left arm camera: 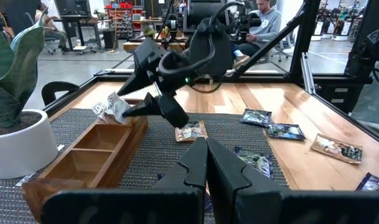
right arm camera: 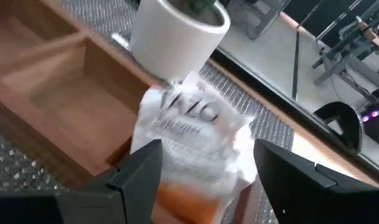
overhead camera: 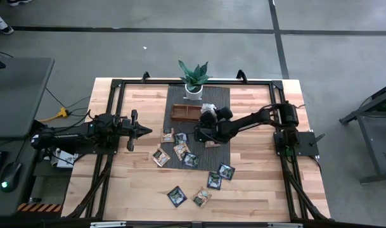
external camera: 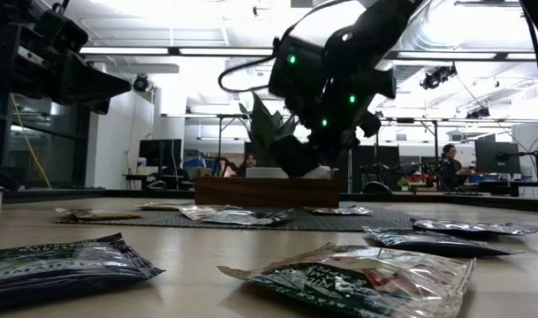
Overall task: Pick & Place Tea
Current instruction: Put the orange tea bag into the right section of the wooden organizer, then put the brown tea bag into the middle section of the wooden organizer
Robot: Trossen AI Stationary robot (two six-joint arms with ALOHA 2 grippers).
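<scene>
An orange-and-white tea sachet (right arm camera: 192, 134) sits over the right end of the brown wooden tray (overhead camera: 183, 114); it rests on that end's wall (left arm camera: 114, 111). My right gripper (right arm camera: 205, 168) stands open just over that end, tilted down, with a finger on either side of the sachet. Several more sachets lie flat on the dark mat (overhead camera: 181, 150) and on the bare wood (overhead camera: 214, 180). At the table's left edge my left gripper (overhead camera: 147, 130) waits, shut and level. My right gripper has its fingers (right arm camera: 136, 168) wide apart beside the orange-and-white sachet. Whether either finger touches the sachet, I cannot tell. The sachet lies crumpled on the tray's right end, not lifted.
A potted plant in a white pot (overhead camera: 194, 88) stands just behind the tray on the dark mat (overhead camera: 208, 149). A black frame runs around the table's edges (overhead camera: 110, 114). People sit at desks in the room beyond the table.
</scene>
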